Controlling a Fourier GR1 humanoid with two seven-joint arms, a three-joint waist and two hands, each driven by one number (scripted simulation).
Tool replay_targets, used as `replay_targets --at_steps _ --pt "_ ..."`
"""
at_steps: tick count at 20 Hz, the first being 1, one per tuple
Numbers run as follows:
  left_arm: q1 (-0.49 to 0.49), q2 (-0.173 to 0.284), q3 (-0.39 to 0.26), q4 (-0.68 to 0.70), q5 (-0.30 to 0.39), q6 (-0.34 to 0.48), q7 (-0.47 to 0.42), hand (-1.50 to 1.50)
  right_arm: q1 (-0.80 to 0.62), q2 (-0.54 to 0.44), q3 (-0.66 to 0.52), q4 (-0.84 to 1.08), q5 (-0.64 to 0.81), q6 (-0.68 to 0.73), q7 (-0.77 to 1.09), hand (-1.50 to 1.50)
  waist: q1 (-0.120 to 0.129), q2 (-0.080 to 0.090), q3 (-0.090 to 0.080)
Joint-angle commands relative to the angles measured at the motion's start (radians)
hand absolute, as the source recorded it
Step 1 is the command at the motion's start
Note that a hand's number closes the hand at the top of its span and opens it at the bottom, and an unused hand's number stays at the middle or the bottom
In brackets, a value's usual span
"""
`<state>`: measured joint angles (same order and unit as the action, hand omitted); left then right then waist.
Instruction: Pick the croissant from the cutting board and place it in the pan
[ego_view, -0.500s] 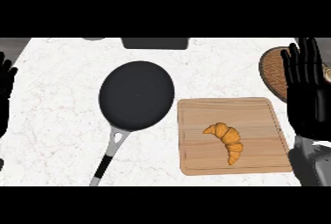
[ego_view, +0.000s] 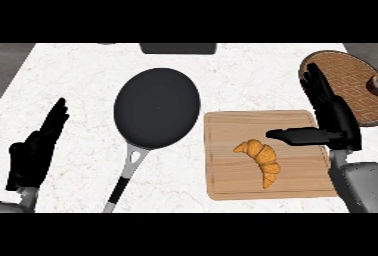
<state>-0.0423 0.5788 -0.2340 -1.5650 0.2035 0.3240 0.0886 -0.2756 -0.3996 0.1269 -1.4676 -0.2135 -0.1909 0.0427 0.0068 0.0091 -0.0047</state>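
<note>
The croissant (ego_view: 259, 161) lies on the cutting board (ego_view: 221, 150), right of the pan (ego_view: 156, 107). The right robot hand (ego_view: 331, 120), open and empty, is judged approaching; lowering and closing is needed.

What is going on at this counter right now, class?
A robot is set to move a croissant from a cutting board into a pan. The croissant lies untouched on the board. The right hand is open over the board's right edge, thumb pointing toward the croissant, holding nothing. The left hand rests open at the left edge. The pan, left of the board, has nothing in it. A brown round plate sits at the upper right.
</note>
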Motion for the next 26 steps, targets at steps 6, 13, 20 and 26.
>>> replay_targets --at_steps 6,13,20,26 --pt "0.073 -0.026 -0.07 -0.011 -0.055 -0.002 0.02 0.0 0.159 -0.305 0.041 -0.006 0.138 0.165 0.129 -1.5 -0.017 -0.013 0.004" --pt "0.099 -0.048 -0.071 -0.033 -0.079 -0.003 0.012 0.0 -0.027 -0.416 0.08 0.019 0.128 0.431 0.238 -1.5 0.013 -0.009 0.004" --pt "0.054 -0.103 -0.07 0.035 -0.113 -0.009 -0.005 0.0 -0.188 -0.364 0.16 -0.028 0.073 0.642 0.402 -1.5 0.006 -0.007 0.004" --pt "0.047 -0.075 -0.005 0.002 -0.091 -0.075 0.032 0.0 -0.271 -0.2 0.233 0.0 0.15 0.633 0.613 -1.5 0.005 -0.009 0.004"
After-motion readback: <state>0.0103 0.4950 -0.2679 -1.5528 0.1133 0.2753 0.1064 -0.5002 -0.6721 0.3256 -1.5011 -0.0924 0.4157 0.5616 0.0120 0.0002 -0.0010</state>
